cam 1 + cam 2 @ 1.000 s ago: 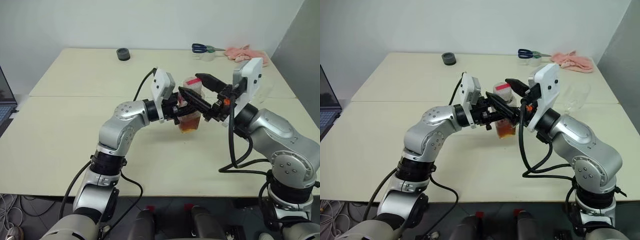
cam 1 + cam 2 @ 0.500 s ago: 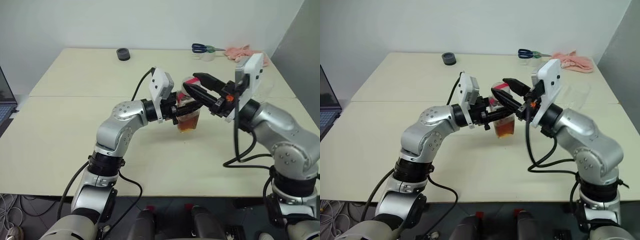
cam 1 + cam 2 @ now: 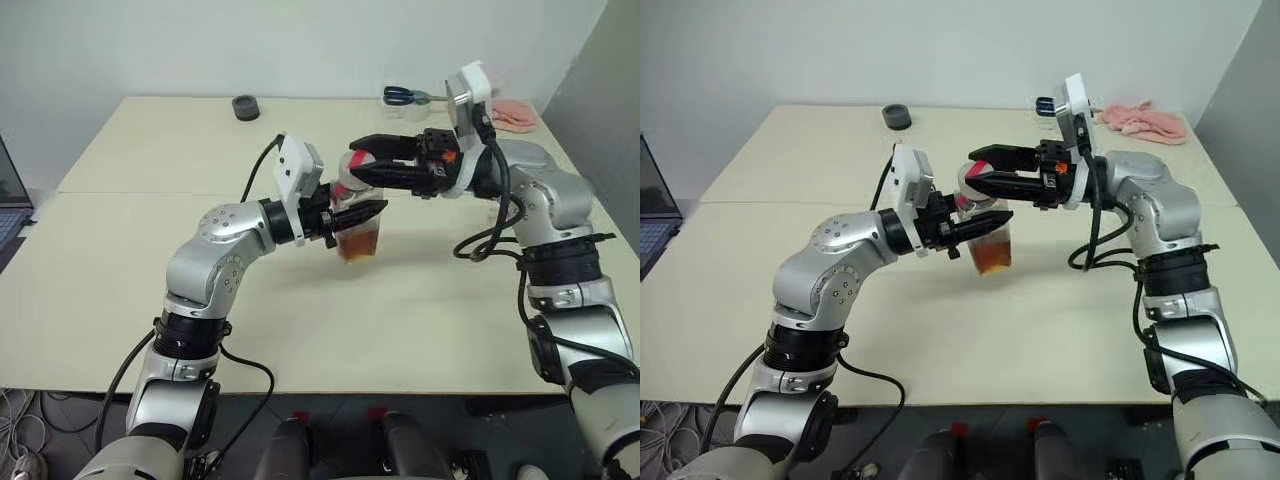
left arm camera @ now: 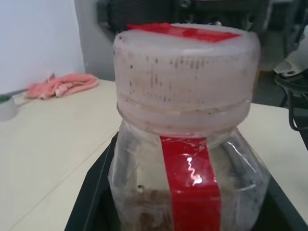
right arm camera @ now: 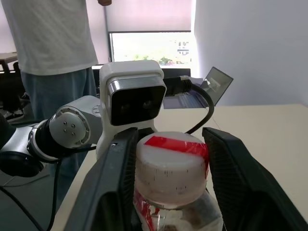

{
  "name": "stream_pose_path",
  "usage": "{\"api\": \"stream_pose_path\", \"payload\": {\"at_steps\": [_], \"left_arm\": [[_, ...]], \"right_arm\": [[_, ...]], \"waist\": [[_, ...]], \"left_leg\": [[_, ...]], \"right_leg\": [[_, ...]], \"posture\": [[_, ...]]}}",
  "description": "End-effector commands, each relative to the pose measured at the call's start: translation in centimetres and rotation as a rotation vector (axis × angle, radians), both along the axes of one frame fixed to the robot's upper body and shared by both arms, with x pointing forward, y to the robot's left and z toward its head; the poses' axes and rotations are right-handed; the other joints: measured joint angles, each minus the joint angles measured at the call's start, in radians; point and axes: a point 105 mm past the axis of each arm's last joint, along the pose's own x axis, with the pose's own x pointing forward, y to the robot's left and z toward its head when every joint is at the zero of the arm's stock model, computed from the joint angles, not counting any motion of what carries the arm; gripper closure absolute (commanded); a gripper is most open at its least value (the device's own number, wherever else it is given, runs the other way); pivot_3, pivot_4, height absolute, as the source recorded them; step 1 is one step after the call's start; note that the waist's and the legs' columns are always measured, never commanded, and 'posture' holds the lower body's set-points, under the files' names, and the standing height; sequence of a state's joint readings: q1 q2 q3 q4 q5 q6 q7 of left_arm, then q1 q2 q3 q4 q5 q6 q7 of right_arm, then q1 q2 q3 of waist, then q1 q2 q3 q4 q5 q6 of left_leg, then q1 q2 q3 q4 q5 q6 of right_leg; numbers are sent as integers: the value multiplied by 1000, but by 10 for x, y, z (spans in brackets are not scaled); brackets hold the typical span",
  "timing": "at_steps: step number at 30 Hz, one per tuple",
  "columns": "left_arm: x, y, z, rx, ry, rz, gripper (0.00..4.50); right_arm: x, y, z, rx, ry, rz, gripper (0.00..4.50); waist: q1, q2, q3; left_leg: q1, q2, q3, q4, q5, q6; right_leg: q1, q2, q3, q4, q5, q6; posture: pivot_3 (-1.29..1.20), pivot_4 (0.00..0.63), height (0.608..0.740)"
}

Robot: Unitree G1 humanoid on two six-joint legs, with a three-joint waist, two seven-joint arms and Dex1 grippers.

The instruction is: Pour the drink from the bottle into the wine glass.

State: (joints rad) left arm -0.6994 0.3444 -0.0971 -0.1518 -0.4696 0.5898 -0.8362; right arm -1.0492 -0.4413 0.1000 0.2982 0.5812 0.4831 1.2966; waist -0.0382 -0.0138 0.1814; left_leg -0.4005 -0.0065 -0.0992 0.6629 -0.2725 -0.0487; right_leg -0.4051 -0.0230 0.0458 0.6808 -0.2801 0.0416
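Left gripper [image 3: 362, 213] reached level toward the right, clamped on the body of the bottle [image 3: 358, 215], held upright above the table [image 3: 130, 260] near its middle. Right gripper [image 3: 372, 160] extended level from the opposite side, fingers [image 5: 114, 178] spread either side of the bottle's cap [image 5: 172, 161], flanking it closely; contact not discernible. Drink [image 3: 360, 243] settled low in the bottle.

Right gripper [image 3: 366, 165] now level, astride cap [image 5: 171, 155].
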Motion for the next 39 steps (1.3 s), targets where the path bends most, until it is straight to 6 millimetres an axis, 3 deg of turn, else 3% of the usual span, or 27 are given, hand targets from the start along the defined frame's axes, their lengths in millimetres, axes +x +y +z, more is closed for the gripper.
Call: {"api": "stream_pose_path", "payload": {"at_steps": [1, 4, 9, 16, 23, 36, 39], "left_arm": [[-20, -16, 18, -25, -84, -98, 2655], [-19, -16, 17, -29, -84, -93, 2655], [-17, -16, 16, -40, -84, -87, 2655], [-13, -19, 16, -55, -82, -82, 2655], [-8, -20, 19, -57, -90, -87, 2655], [-9, -23, 19, -58, -91, -105, 2655], [-10, -23, 20, -56, -90, -104, 2655]], "right_arm": [[-7, -8, 10, -20, -40, 14, 971], [-14, -28, 11, -35, -19, -39, 21], [-37, -50, 14, -11, 20, -182, 21], [-62, -41, 17, 107, -26, -416, 21], [-59, -20, 16, 231, -32, -635, 21], [-56, -18, 6, 208, -32, -695, 21], [-57, -18, 6, 209, -27, -678, 593]], "waist": [[8, 0, 0], [13, 0, 0], [12, 0, 0], [3, 0, 0], [6, 0, 0], [6, 0, 0], [6, 0, 0]], "left_leg": [[0, 0, -1, 0, 1, -2], [-2, -2, -2, 0, 1, -2], [-2, -2, -4, 0, 1, -2], [0, -1, -3, 0, 0, 1], [0, 0, -3, 0, 2, -2], [0, -1, -2, 0, 2, -2], [0, -1, -2, 0, 2, -2]], "right_leg": [[0, -2, 0, 0, 0, 0], [0, -6, -1, -1, 0, 0], [0, -6, -1, -1, 0, 0], [0, 1, 0, 1, 0, 0], [0, 3, -2, 3, 1, -1], [0, 2, -2, 2, 1, -1], [0, 3, -2, 2, 1, -1]], "posture": [[0, 150, 740], [0, 150, 740], [0, 150, 740], [0, 150, 740], [0, 150, 740], [0, 150, 740], [0, 150, 740]]}}
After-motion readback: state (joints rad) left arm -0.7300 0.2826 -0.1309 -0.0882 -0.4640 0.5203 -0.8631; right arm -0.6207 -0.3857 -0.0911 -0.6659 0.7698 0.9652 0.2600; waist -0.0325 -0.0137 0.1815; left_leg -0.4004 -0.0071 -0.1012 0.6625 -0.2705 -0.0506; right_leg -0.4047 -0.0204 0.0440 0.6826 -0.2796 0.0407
